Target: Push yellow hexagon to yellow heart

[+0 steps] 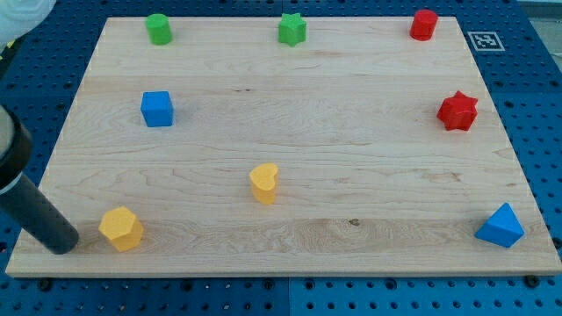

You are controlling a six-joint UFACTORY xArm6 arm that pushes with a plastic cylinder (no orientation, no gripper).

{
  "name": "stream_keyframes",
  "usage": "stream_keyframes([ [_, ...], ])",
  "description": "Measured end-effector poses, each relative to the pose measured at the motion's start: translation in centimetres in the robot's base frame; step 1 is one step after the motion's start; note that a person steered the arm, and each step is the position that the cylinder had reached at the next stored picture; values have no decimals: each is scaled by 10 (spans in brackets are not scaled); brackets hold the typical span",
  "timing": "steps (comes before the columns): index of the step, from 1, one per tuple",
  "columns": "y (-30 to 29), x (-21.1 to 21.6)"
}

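Note:
The yellow hexagon lies near the board's lower left corner. The yellow heart stands to its right and a little higher, near the board's lower middle. My tip rests on the board just left of the yellow hexagon, a short gap apart. The dark rod slants up to the view's left edge.
A blue cube sits at the left. A green cylinder, a green star and a red cylinder line the top edge. A red star sits at the right, a blue triangle at the lower right. The wooden board lies on a blue pegboard.

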State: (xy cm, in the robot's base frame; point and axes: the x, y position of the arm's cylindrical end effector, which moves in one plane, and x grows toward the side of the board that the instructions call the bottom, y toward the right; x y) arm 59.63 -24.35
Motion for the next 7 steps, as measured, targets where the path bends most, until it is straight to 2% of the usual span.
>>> stream_keyframes([
  [1, 7, 0],
  [3, 76, -9],
  [7, 155, -48],
])
